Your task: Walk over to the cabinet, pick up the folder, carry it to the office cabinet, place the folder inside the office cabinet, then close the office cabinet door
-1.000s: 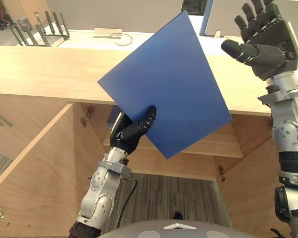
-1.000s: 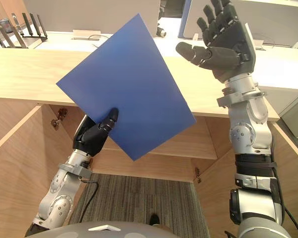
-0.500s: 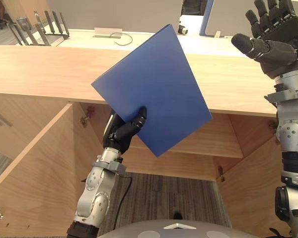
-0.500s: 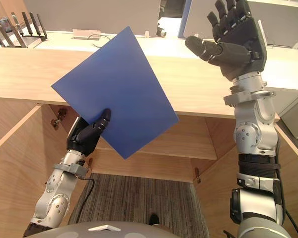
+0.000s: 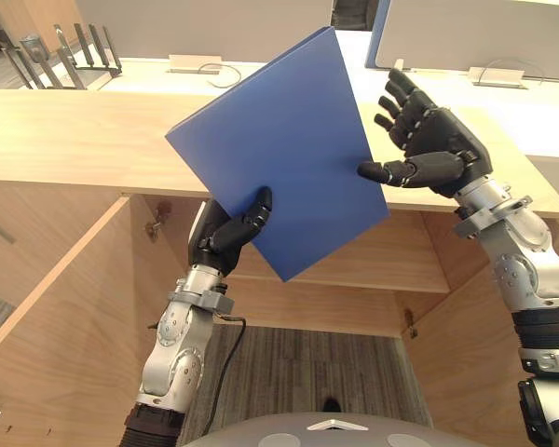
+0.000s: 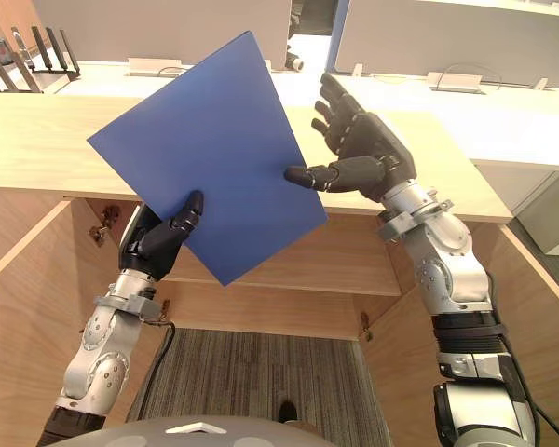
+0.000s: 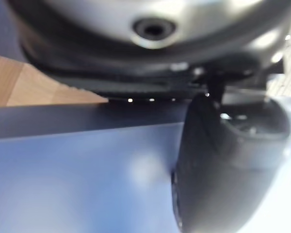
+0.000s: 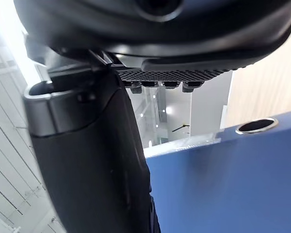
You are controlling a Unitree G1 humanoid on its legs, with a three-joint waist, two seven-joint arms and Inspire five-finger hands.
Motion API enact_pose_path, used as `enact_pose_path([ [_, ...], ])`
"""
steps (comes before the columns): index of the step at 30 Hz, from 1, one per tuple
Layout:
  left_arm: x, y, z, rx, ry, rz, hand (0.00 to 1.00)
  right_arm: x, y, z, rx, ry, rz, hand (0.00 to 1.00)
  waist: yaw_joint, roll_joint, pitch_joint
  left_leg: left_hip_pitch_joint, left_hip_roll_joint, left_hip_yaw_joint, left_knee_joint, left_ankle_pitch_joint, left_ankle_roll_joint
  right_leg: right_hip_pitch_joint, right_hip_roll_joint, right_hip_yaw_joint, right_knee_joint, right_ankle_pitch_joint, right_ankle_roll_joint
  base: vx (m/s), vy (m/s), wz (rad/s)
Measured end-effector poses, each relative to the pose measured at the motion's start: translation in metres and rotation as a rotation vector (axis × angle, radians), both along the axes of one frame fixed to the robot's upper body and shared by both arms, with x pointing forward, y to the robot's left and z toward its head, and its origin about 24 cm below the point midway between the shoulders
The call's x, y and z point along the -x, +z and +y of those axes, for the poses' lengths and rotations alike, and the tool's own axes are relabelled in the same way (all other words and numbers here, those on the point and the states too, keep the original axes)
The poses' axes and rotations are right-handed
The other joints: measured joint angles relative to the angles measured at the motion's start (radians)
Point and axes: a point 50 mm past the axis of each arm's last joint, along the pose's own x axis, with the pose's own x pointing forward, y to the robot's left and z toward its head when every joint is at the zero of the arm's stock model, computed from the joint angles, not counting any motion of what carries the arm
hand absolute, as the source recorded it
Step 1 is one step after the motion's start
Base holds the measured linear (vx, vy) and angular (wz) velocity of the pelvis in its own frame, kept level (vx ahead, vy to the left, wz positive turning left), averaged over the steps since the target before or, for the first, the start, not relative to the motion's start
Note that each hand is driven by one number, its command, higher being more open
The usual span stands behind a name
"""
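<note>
Holding the folder [image 5: 279, 140] up in front of the robot, the left robot hand [image 5: 225, 237] pinches it near its lowest corner. The thumb is on the front and the fingers are behind. The folder is blue, flat and tilted, high in the air in front of the open cupboard space. The right robot hand [image 5: 427, 149] is open with its fingers spread, and its thumb tip looks to touch the folder's side edge.

I think the folder is light and thin. It looks flat and not bent, so it seems fairly stiff. Its smooth cover could slip out of a one-corner pinch, and it may swing. A second hold on the side edge, thumb on one face and fingers on the other, would keep it steady.

Behind it is the office cabinet [image 5: 74, 130], with a wooden top, a door [image 5: 56, 307] swung open and a shelf [image 5: 401, 265] inside. Farther back is a pale table [image 5: 149, 74].
</note>
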Motion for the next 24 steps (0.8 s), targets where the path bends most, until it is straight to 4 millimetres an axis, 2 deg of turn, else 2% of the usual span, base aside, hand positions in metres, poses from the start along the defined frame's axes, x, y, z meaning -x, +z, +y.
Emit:
enact_pose_path([
  [6, -0.006, 0.012, -0.006, 0.001, -0.026, -0.053, 0.00, -0.004, -0.025, 0.012, 0.127, 0.053, 0.101, 1.00, 0.006, -0.003, 0.000, -0.001, 0.000, -0.002, 0.001, 0.000, 0.000, 0.000, -0.001, -0.002, 0.000, 0.000, 0.000, 0.00, 0.000, 0.00],
  [9, -0.004, 0.019, -0.008, -0.042, -0.044, -0.087, 0.00, -0.008, -0.032, 0.011, 0.142, 0.046, 0.137, 1.00, 0.006, -0.003, 0.000, -0.002, -0.001, -0.004, 0.001, 0.000, 0.000, 0.000, -0.006, -0.005, 0.000, 0.001, 0.000, 0.00, 0.000, 0.00],
  [13, -0.001, 0.025, -0.014, -0.035, -0.074, -0.117, 0.00, -0.013, -0.034, 0.007, 0.188, 0.015, 0.155, 1.00, 0.008, -0.004, -0.001, -0.002, -0.001, -0.008, 0.001, 0.001, 0.001, 0.003, -0.006, -0.010, 0.000, 0.001, 0.000, 0.00, 0.000, 0.03],
  [18, 0.000, 0.030, -0.015, -0.025, -0.085, -0.143, 0.00, -0.023, -0.027, 0.009, 0.209, 0.011, 0.147, 1.00, 0.007, -0.004, -0.001, -0.001, -0.002, -0.017, 0.002, 0.003, 0.003, 0.007, -0.007, -0.019, 0.000, 0.001, 0.000, 0.00, 0.000, 0.05],
  [19, 0.000, 0.032, -0.015, -0.022, -0.088, -0.151, 0.00, -0.026, -0.026, 0.010, 0.215, 0.014, 0.148, 0.00, 0.008, -0.004, -0.001, -0.002, -0.003, -0.018, 0.002, 0.004, 0.004, 0.007, -0.007, -0.020, 0.000, 0.001, 0.000, 0.00, 0.000, 0.05],
  [24, 0.001, 0.035, -0.014, 0.017, -0.093, -0.161, 0.00, -0.035, -0.015, 0.020, 0.255, 0.047, 0.128, 0.00, 0.009, -0.004, -0.001, -0.002, -0.005, -0.020, 0.003, 0.006, 0.005, 0.008, -0.008, -0.022, 0.000, 0.002, 0.000, -0.01, -0.007, 0.01],
])
